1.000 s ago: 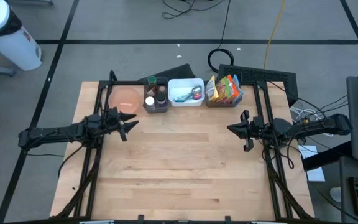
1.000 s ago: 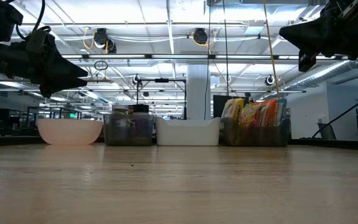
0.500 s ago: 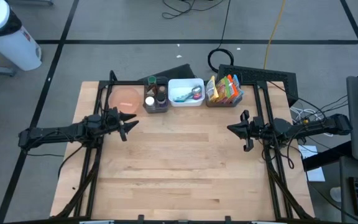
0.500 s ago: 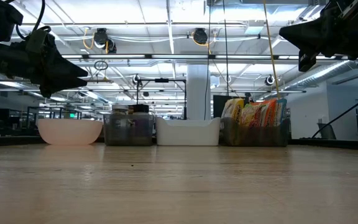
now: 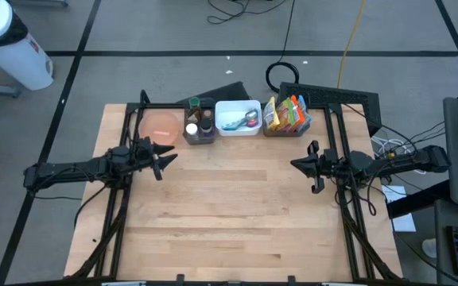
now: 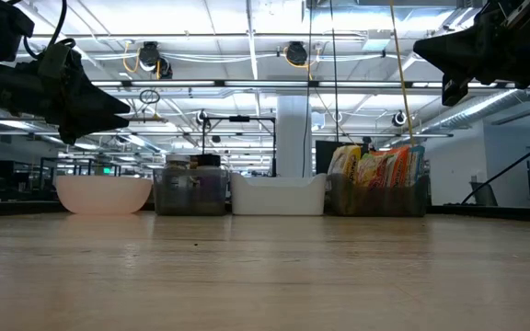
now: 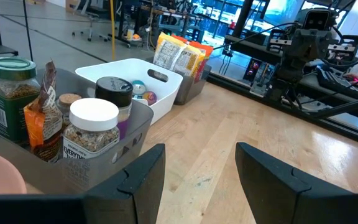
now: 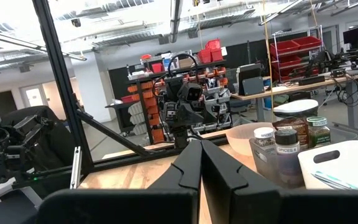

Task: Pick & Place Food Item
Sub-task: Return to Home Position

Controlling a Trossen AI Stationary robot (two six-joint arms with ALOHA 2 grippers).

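Over the worktop (image 5: 229, 214) I record both arms raised clear of the wood and well apart. The left arm (image 5: 86, 168) reaches in from the left edge; its jaws stand half open and grip nothing. The right arm (image 5: 380, 163) reaches in from the right edge; its jaws are pressed together, also with nothing between them.

Four containers stand in a row along the far edge. From right to left:
- The right black bin (image 6: 375, 204) holds the noodle packs (image 5: 286, 114), which stand upright.
- The white bin (image 6: 277, 195) holds the blue spoon (image 5: 233, 123).
- The left black bin (image 6: 190, 195) holds the seasoning bottles (image 5: 199, 121), the black-lidded one (image 7: 114, 90) among them.
- The pink bowl (image 6: 104, 193) sits just beside that bin, nearest the left jaws.
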